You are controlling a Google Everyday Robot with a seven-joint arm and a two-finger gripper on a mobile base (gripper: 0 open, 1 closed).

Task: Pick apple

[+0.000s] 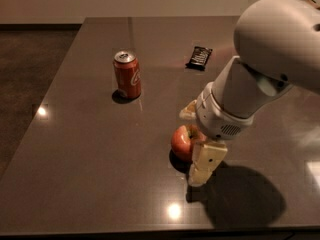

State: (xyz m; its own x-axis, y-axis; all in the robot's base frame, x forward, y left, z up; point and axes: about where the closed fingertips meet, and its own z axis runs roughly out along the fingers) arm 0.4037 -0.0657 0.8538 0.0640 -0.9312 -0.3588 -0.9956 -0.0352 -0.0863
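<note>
The apple is round and red and sits on the dark table, right of the middle and toward the front. My gripper has come down over it, with the jaws open. One cream finger stands at the apple's front right and the other finger shows just behind it, so the apple lies between them. The wrist and arm hide the apple's right side. I cannot tell whether the fingers touch it.
An orange-red soda can stands upright to the back left of the apple. A dark snack bar lies farther back. The table's left edge and front edge border the dark floor.
</note>
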